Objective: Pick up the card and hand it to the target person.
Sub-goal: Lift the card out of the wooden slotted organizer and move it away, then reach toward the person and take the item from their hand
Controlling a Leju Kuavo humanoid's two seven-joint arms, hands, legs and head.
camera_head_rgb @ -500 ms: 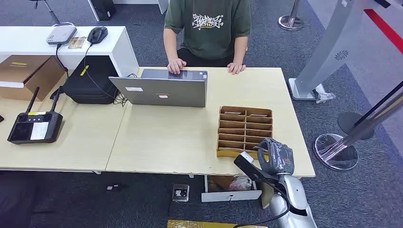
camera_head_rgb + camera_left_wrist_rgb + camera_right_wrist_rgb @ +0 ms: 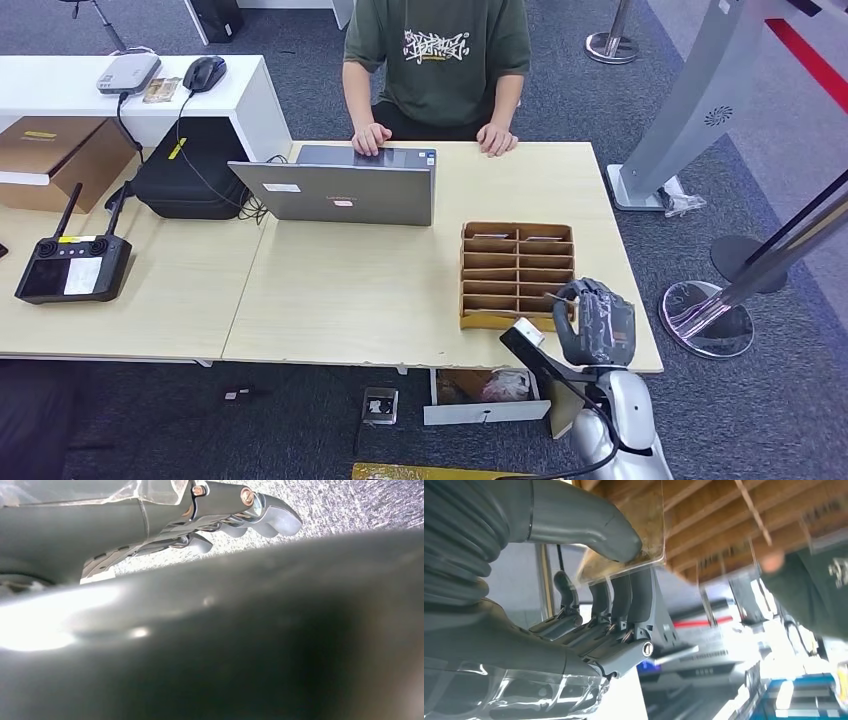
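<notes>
My right hand point(image 2: 597, 322) pinches the clear card point(image 2: 634, 535) between thumb and fingers just beside the near corner of the wooden organizer point(image 2: 516, 274), and the person point(image 2: 437, 62) sits straight across the table point(image 2: 380, 290) (my left hand point(image 2: 235, 515), fingers curled, hangs far off).

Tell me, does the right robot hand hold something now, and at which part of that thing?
Yes. The right robot hand pinches a clear card between thumb and fingers, at the card's lower edge near one corner.
</notes>
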